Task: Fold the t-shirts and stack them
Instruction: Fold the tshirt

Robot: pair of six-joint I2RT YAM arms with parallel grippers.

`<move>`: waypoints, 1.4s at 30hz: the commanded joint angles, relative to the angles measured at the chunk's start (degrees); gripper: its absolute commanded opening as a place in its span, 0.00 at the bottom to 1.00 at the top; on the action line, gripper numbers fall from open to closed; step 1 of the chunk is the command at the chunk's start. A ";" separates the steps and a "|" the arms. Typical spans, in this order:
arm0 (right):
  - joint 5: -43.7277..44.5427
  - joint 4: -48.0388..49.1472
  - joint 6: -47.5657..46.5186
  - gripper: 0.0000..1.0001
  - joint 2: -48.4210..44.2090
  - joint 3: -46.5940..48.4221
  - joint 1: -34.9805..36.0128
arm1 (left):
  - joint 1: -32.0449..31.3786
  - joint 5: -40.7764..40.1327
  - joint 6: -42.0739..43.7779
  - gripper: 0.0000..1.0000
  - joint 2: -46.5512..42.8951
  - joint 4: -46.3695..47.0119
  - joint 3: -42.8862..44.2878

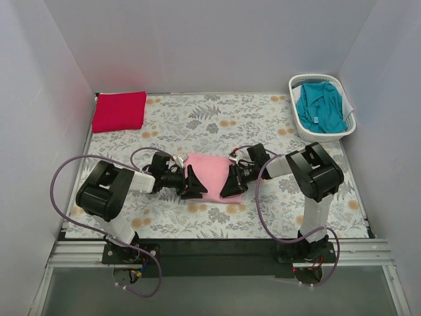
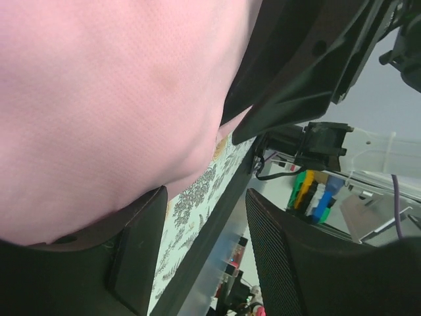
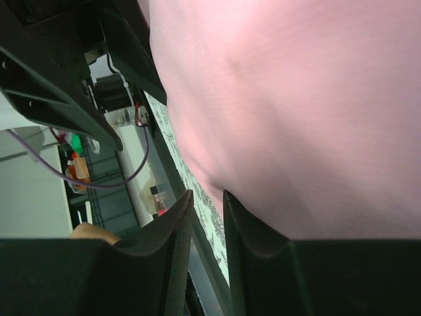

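The red shirt is lying folded in a far corner, well apart from both sets of fingers, so one shirt is judged to be done. The teal shirt is sitting bunched up in the basket, far past the right fingers, so it is judged to be not yet started. The pink shirt is the one being worked on. It is lying as a small folded block on the flowery cloth, and it is not yet stacked on the red one. Folding the teal one and piling all three are judged to be the jobs left.

The pink shirt is lying right between the two grippers. The left gripper is being held half open. Its fingers are spread partly apart, and the pink shirt is bulging just above one finger, not between the two. The right gripper is being held almost closed. Only a thin slit is showing between its fingers, with flowery cloth seen through it and no pink inside. The pink shirt looks to be resting against the outer side of one right finger. Nothing is being gripped by either one.
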 commanded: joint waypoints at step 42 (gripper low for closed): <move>-2.71 -35.58 -38.62 0.18 0.50 9.09 -1.07 | 5.08 13.80 11.14 0.48 3.17 -12.98 8.81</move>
